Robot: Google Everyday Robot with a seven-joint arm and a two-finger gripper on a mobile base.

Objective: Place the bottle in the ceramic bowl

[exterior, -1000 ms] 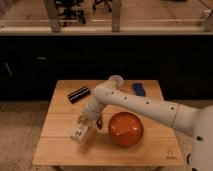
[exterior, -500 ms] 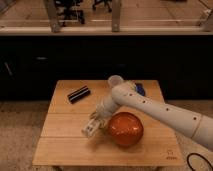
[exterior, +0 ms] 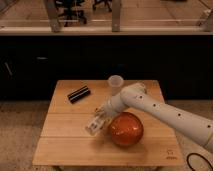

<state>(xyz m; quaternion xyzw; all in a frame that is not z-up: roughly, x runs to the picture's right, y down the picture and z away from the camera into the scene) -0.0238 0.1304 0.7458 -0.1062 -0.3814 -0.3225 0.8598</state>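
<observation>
The white bottle (exterior: 93, 125) is held tilted just above the wooden table (exterior: 65, 145), a little left of the ceramic bowl (exterior: 125, 129). The bowl is glossy orange-red and sits at the table's front right of centre. My gripper (exterior: 100, 118) reaches down from the right on its white arm (exterior: 150, 106) and is shut on the bottle's upper end. The bottle's lower end is close to the bowl's left rim but outside it.
A translucent whitish cup (exterior: 115, 82) stands at the back of the table, just behind the arm. A black ribbed bar (exterior: 79, 94) lies at the back left. A dark counter front runs behind the table.
The gripper has moved right and slightly away from the front edge with the bottle in it, so the bottle is now closer to the bowl's left rim.
</observation>
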